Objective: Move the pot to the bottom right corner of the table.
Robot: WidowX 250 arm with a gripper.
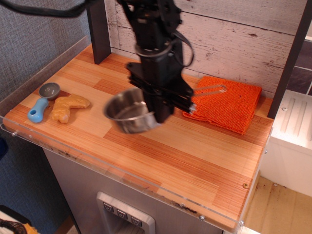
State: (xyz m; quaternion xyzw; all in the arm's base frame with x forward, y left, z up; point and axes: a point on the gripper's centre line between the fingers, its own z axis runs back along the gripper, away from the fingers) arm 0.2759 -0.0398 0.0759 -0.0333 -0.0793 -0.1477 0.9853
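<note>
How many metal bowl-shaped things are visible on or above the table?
2: the pot held by the gripper above the table centre, and the small scoop lying near the left edge. The arm may hide others.

arm: cut off by the top edge
gripper: fingertips hidden — behind its own body
pot: right rim hidden — edges motion-blurred

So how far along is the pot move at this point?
Picked up: the hand grips the pot at its rim, apparently lifted over the middle of the table. The handle points toward the orange cloth. Still left: carrying it to the bare bottom right corner and setting it down.
</note>
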